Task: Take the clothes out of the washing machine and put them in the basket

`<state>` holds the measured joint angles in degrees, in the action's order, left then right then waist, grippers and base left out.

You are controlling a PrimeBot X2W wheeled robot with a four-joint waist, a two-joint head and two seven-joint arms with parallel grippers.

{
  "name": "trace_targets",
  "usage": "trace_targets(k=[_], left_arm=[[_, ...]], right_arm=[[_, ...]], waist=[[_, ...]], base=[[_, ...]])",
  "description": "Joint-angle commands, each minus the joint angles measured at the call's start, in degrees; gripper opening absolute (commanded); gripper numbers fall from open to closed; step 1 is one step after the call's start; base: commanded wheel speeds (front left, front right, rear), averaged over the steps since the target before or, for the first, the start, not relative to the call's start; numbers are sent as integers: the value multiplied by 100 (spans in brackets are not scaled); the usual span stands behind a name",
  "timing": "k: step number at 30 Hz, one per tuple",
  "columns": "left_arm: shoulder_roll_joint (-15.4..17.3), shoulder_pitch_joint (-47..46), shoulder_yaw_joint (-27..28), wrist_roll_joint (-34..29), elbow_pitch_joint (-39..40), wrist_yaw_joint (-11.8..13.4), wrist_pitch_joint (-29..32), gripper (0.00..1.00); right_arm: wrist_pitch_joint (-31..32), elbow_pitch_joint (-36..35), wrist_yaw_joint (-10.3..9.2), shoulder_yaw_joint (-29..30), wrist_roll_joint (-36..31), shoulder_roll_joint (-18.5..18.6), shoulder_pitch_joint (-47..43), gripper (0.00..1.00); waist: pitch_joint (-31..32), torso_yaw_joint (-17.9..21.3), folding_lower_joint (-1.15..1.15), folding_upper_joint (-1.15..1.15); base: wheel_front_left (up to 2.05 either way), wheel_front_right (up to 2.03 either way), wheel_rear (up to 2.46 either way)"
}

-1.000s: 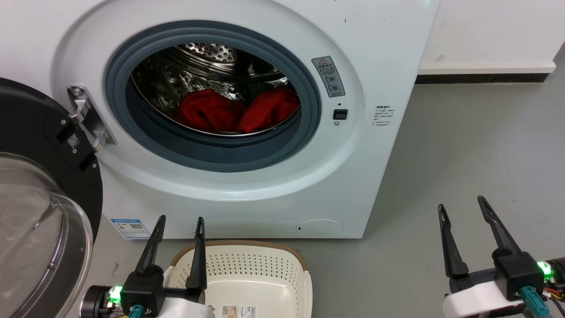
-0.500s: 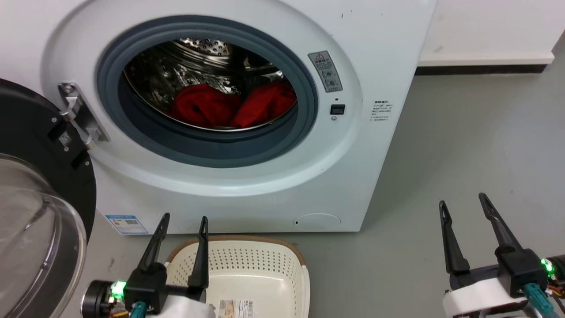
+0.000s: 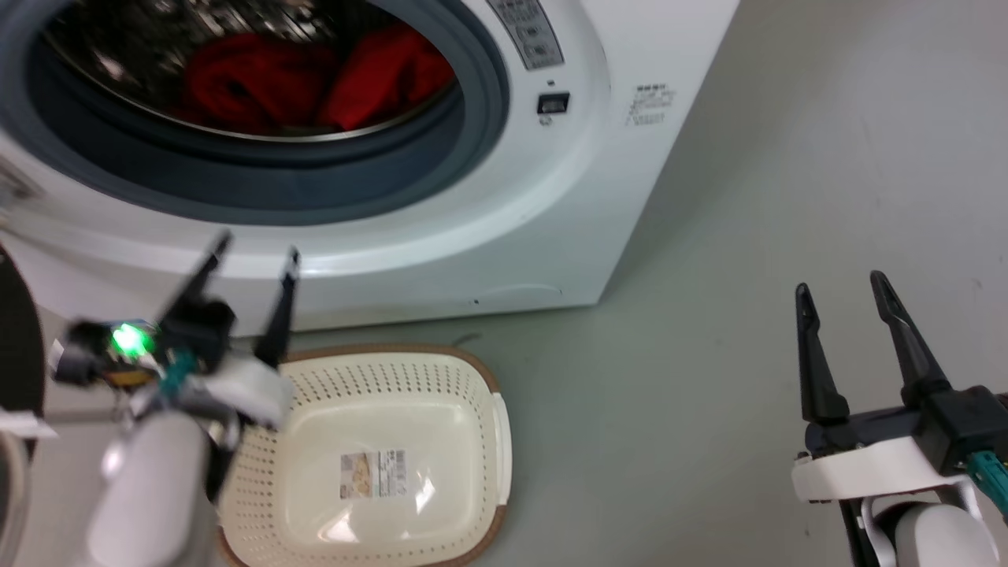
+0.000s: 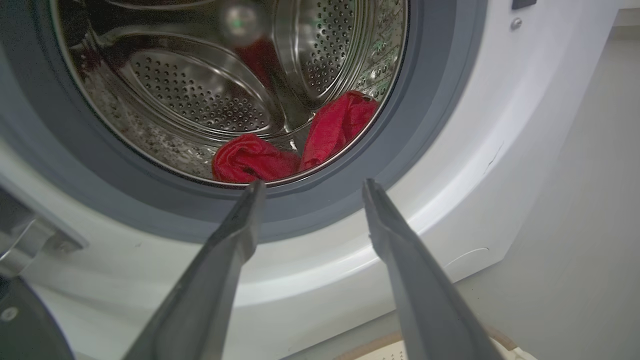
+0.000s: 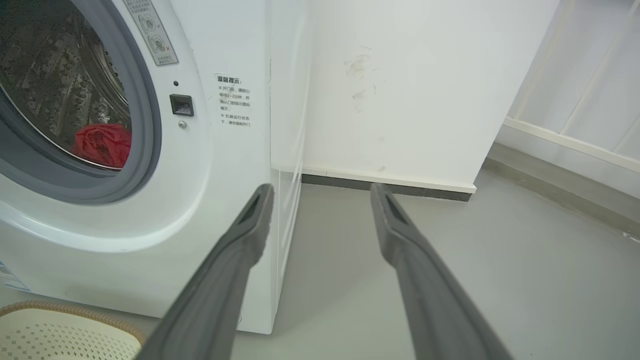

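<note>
1. The clothes (image 3: 236, 83) are two bright red bundles lying side by side at the bottom of the drum (image 4: 200, 95). They touch each other and sit just behind the drum's front lip. In the left wrist view, one bundle lies low and rounded, and the other leans up the drum's right side.
2. The drum is shiny perforated steel inside the washing machine (image 3: 551, 197), a white front loader. A grey rubber ring (image 3: 260, 185) frames the round opening. The dark edge of the open door (image 3: 16, 339) shows at the far left of the head view.
3. The basket (image 3: 378, 378) stands on the grey floor (image 3: 709, 354), just in front of the machine and below the opening. It is cream-white with perforated sides and a brown rim. A paper label (image 3: 372, 474) lies on its smooth bottom.
4. The left gripper (image 3: 258, 244) hangs over the basket's rear left corner, blurred in the head view. Its fingers point toward the machine's front, just under the opening. Its jaws are spread apart and hold nothing. In its wrist view, the fingertips sit just below the clothes.
5. The right gripper (image 3: 840, 282) is well off to the right, above bare floor, apart from both machine and basket. Its jaws are also parted and empty. Its wrist view looks past the machine's right front corner toward a white wall (image 5: 400, 75).
</note>
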<state>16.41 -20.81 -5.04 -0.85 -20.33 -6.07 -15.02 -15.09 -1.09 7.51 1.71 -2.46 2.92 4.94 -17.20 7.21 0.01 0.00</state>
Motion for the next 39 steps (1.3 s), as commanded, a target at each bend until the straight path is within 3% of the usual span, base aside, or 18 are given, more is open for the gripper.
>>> trace_targets(k=[1, 8, 20, 28, 39], left_arm=[[72, -254, 11, -22, -94, -16, 4, 100], [1049, -2553, -346, 54, -1191, -130, 979, 100], [2405, -5830, -2179, 664, -1926, -131, 3613, 100], [2839, -7086, -2686, 1132, -2440, -132, 4889, 100], [3287, -7688, -2956, 1461, -2324, -133, 6094, 100]], right_arm=[[-12, -14, -4, -27, 25, -6, 128, 100], [-12, -149, -4, -237, 403, -7, 587, 100], [-12, -263, -4, -381, 987, -11, 978, 100], [-12, -484, -5, -665, 1093, -8, 998, 100], [-12, -652, -5, -899, 1325, -8, 943, 100]], waist=[[-504, 319, -1, 0], [-1473, 774, -1, 0], [-2605, 1356, -1, 0], [-3102, 1627, -1, 0], [-3452, 1920, -1, 0]], base=[[0, 0, 0], [0, 0, 0], [0, 0, 0], [0, 0, 0], [0, 0, 0]])
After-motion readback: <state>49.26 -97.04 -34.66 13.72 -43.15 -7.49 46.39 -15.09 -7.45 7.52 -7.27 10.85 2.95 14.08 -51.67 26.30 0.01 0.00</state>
